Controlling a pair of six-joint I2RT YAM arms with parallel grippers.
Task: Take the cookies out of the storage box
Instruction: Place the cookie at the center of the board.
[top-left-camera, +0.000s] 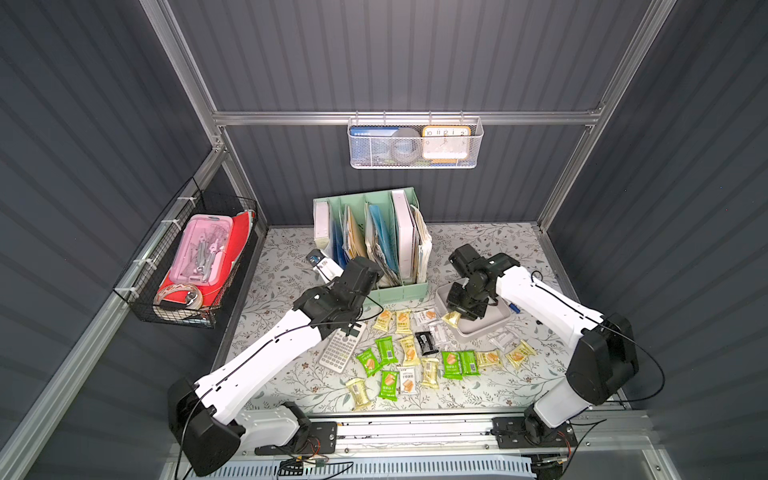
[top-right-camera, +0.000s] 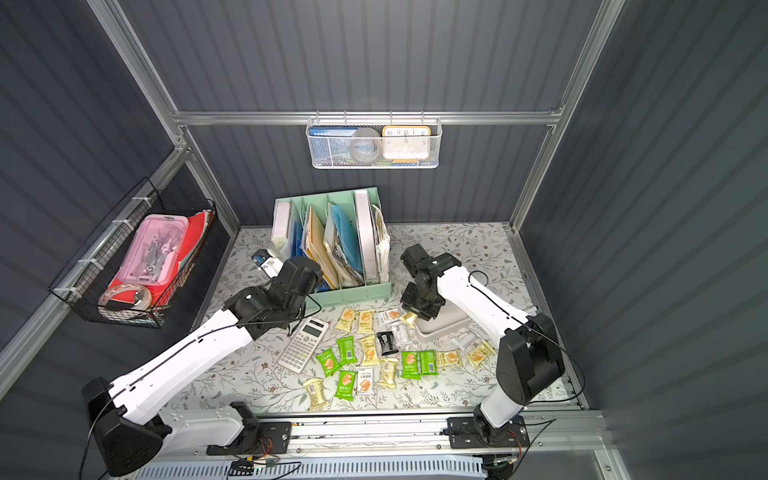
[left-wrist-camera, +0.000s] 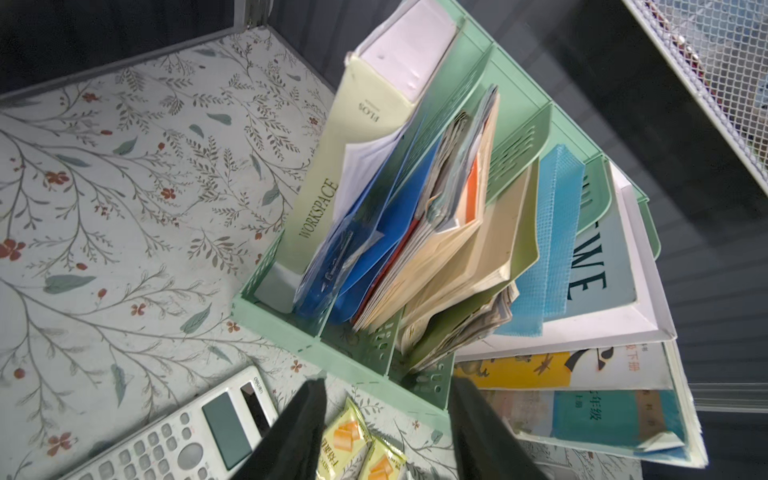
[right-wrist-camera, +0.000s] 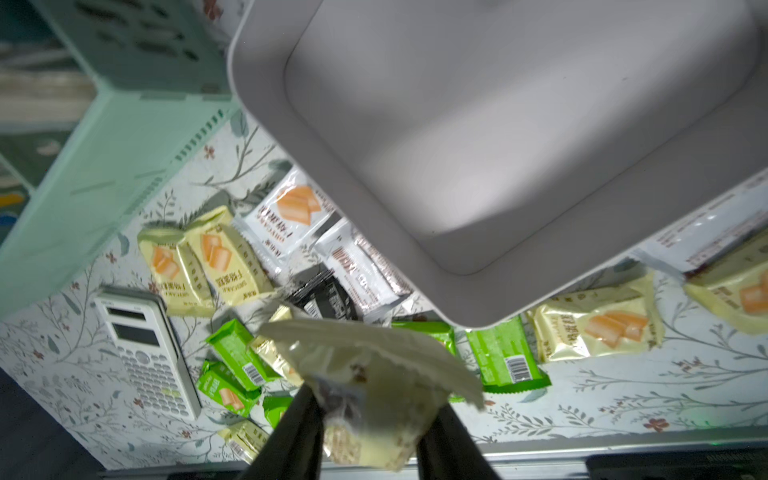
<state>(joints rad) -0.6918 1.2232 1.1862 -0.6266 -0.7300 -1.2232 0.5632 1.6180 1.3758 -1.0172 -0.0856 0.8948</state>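
Top views first. The shallow white-grey plastic storage box (top-left-camera: 486, 330) (top-right-camera: 440, 326) sits on the floral-print desk (top-left-camera: 286, 257), just beside the front corner of the mint green plastic file organiser (top-left-camera: 399, 293). The cookies (top-left-camera: 409, 353) (top-right-camera: 370, 353) are small wrapped packets in pale yellow, bright green, white and one black. They're scattered over the desk in front of the box, outside it. The white right arm (top-left-camera: 540, 299) bends down over the box's corner, with one pale yellow packet (top-left-camera: 452, 318) (top-right-camera: 409, 319) at its tip, right above the rim. The white left arm (top-left-camera: 270, 345) hangs over the far end of the white button calculator (top-left-camera: 343, 347), near the organiser. You can't see its fingers from up here.

Left wrist view: the left fingers (left-wrist-camera: 299, 428) stand apart with nothing between them. Two pale yellow cookies lie on the desk below the gap, with the calculator beside them and the organiser just past them.

Right wrist view: the right fingers (right-wrist-camera: 299, 436) are clamped on the crinkled pale yellow packet, holding it off the desk. The box's rounded rim (right-wrist-camera: 257, 83) is just beyond it. The black packet (right-wrist-camera: 328, 297), white ones and green ones (right-wrist-camera: 505, 361) lie right along the box's walls.
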